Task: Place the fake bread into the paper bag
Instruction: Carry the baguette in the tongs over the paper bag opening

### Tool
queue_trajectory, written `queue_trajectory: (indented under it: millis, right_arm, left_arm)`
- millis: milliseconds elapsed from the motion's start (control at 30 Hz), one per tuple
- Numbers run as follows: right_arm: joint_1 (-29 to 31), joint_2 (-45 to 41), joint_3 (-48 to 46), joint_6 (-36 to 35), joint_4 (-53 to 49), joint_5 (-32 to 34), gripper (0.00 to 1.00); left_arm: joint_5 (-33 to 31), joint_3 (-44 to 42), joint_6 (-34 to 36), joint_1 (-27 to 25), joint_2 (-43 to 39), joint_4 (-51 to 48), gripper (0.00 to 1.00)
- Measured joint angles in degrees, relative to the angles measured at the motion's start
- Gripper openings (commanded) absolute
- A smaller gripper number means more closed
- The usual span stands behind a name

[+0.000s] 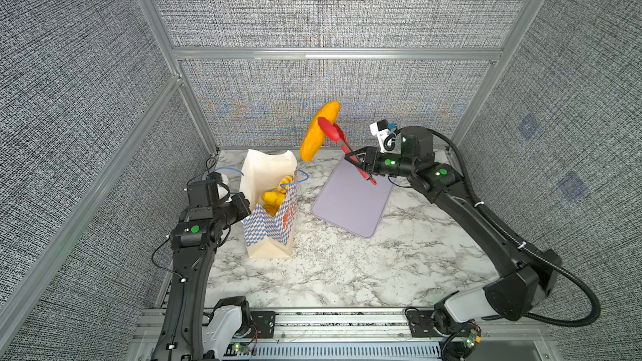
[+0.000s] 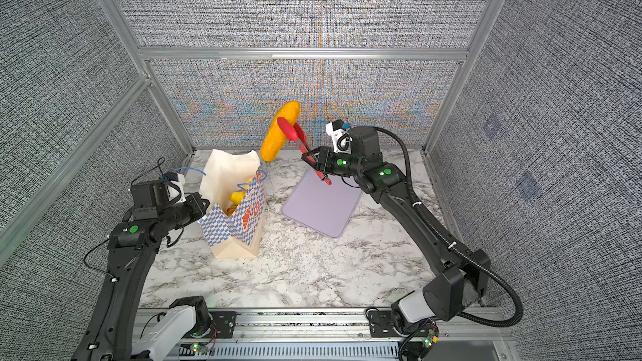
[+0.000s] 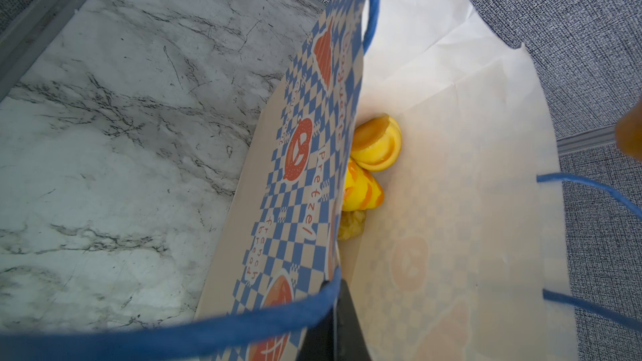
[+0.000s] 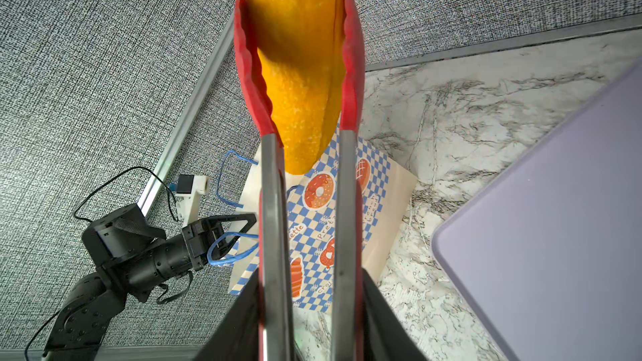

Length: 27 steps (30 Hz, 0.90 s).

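The long loaf [image 1: 319, 130] is glossy, golden yellow shading to orange-brown, with a finely pebbled skin and a lengthwise seam that shows in the right wrist view [image 4: 295, 64]. It hangs in the air, steeply tilted, with its lower end above and just beside the open mouth of the bag [image 1: 274, 227] on the tray side, not yet inside. Red-tipped tongs [image 1: 330, 128] clamp it near the middle from both sides, and the right pincer [image 1: 356, 163] is closed on their steel arms. More bread [image 1: 272, 197] lies in the bag. The left wrist view shows a split round roll [image 3: 377, 144], a yellow piece with orange stripes and a crumbly bun below it, all partly hidden by the checkered wall, so their number is unclear. The left pincer [image 4: 248, 222] is closed on the near rim of the bag, with a blue cord handle [image 4: 222, 248] looped around its finger. In both top views the paper hides its tips. The loaf's upper end is cut off in the right wrist view. An orange blur at the edge of the left wrist view cannot be made out. The bag stands upright on the marble worktop [image 1: 347, 272], and beside it lies a lavender tray [image 1: 347, 210].
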Motion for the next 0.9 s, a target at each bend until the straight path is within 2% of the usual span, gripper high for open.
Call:
queue_trajectory:
  millis: [900]
  right_arm:
    - [8.22, 9.03, 11.26, -4.94, -5.99, -0.96, 0.41]
  left_arm:
    - [0.13, -0.15, 0.00, 0.00, 0.11, 0.04, 0.03]
